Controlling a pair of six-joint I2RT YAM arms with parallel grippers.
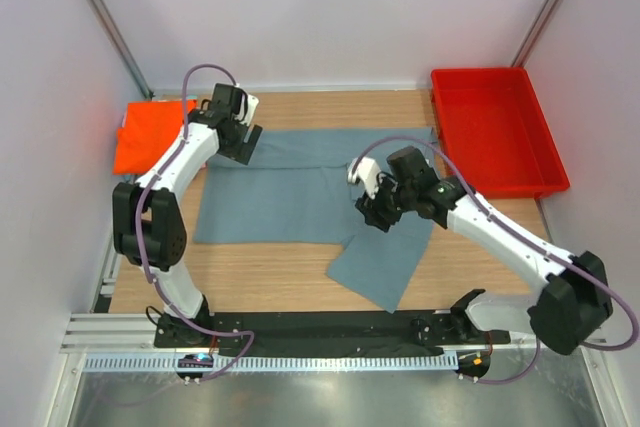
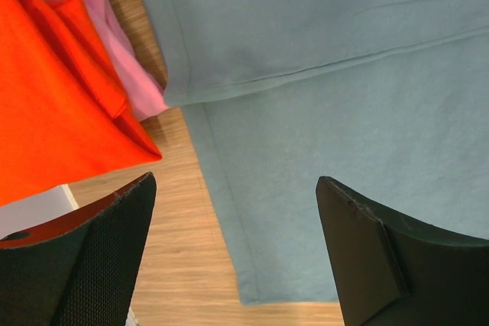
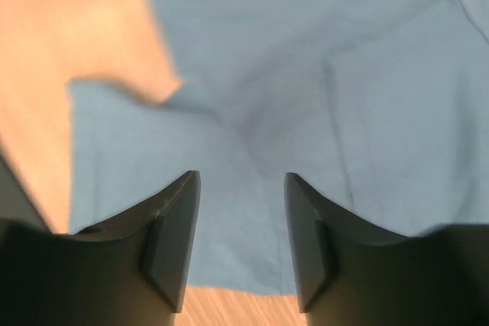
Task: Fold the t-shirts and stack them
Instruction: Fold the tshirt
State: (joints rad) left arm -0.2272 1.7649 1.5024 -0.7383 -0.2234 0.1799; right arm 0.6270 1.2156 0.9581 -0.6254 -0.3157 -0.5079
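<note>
Right wrist view: my right gripper point(image 3: 238, 246) has its jaws parted with nothing between them. It hangs well above the grey-blue t-shirt point(image 3: 306, 74). To the left of the fingers a notch in the cloth's edge shows bare table point(image 3: 84, 28), all of it blurred.

On the left wrist view, my left gripper point(image 2: 237, 253) is spread wide and holds nothing. It sits above the left edge of the same shirt, where a folded-over layer lies on a lower one. Just beside that edge the orange t-shirt point(image 2: 46, 112) lies on the pink t-shirt point(image 2: 114, 43). A strip of pink peeks out and reaches the grey-blue hem.

From the top camera, the grey-blue shirt covers the middle of the table, with one flap angled toward the near edge. The orange shirt sits at the far left, and the red bin point(image 1: 495, 127) at the far right.
</note>
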